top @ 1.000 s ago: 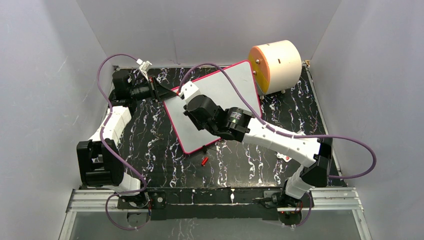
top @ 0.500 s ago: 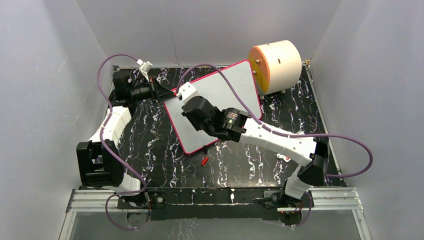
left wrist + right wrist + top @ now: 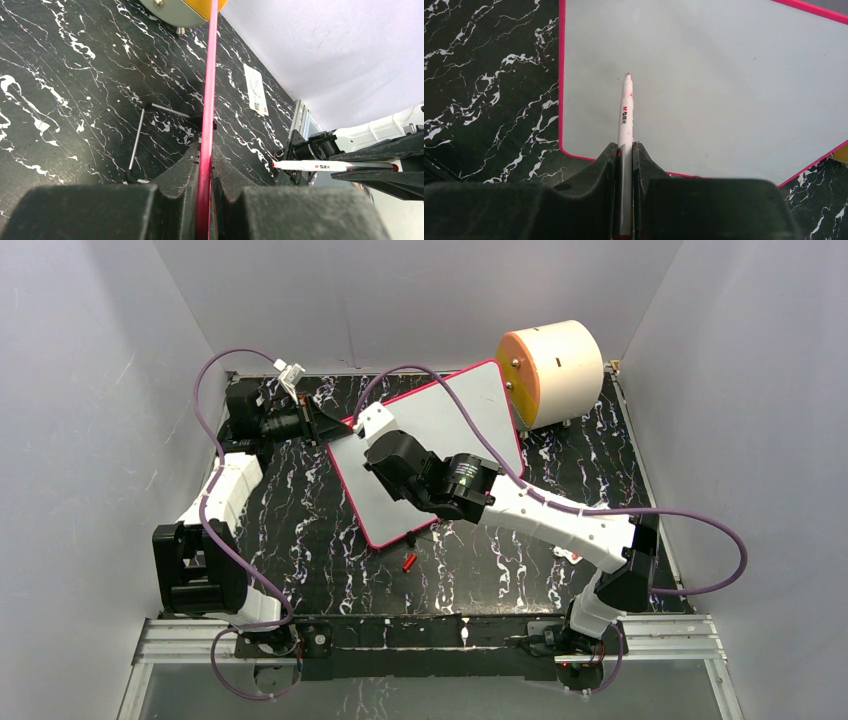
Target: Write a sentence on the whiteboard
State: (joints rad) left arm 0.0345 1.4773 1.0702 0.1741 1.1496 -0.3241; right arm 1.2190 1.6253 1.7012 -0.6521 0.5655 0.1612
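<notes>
A plain pale-grey face and a thin pink-red rim marked the whiteboard (image 3: 490,400), which stood out against a tabletop (image 3: 300,530) of black shot through with white marble-like veining. The cylinder (image 3: 565,360) was cream with an orange face, and the marker (image 3: 626,107) had a white barrel with black lettering, red smudges and a red tip. Purple cables (image 3: 744,555) ran along arms (image 3: 560,520) of white and black, and a small cap (image 3: 409,562) was bright red.
</notes>
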